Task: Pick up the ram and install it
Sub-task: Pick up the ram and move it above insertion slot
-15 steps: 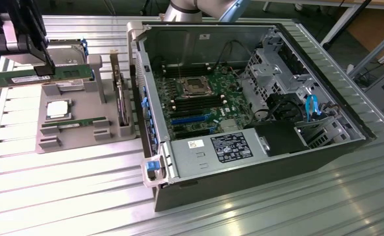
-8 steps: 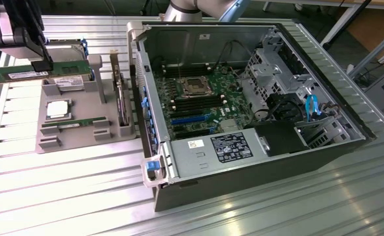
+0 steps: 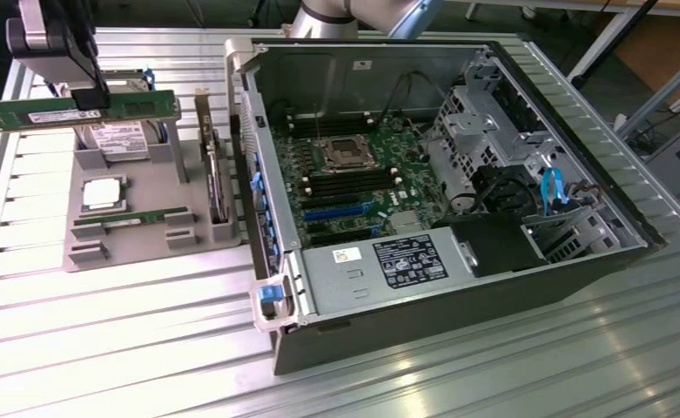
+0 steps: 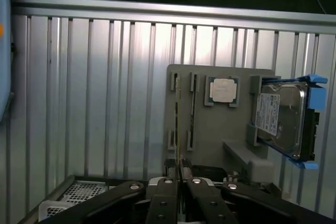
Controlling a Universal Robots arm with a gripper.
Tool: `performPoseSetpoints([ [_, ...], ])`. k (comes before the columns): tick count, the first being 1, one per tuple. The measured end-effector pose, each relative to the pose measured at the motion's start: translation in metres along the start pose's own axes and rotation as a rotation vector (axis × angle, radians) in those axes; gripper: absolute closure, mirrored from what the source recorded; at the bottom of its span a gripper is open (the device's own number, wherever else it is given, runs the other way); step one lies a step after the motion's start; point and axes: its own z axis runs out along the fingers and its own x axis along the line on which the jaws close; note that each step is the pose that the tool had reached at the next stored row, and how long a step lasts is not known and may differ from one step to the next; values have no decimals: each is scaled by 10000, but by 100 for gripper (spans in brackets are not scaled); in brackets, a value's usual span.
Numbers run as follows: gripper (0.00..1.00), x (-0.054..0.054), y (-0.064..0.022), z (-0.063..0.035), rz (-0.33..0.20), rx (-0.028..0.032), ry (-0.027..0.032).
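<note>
Right, your gripper (image 3: 88,103) is clamped on the ram (image 3: 37,115), holding it level in the air over the grey tray (image 3: 142,251). Under it the 2nd stick (image 3: 131,215), CPU (image 3: 104,193) & HDD (image 3: 119,139) sit in the tray. The open PC case (image 3: 456,287) stands just beside, on the exterior view's right.

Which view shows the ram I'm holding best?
The exterior view: the ram hangs broadside in the gripper, its white label visible. In the wrist view it is edge-on, a thin line between the jaws.
</note>
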Motion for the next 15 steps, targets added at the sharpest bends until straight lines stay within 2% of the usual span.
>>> performPoseSetpoints([
  [8, 87, 11, -177, 0, 0, -66, 15],
  [13, 87, 16, -253, 0, 0, -94, 17],
  [15, 87, 20, -315, 0, 0, -119, 17],
])
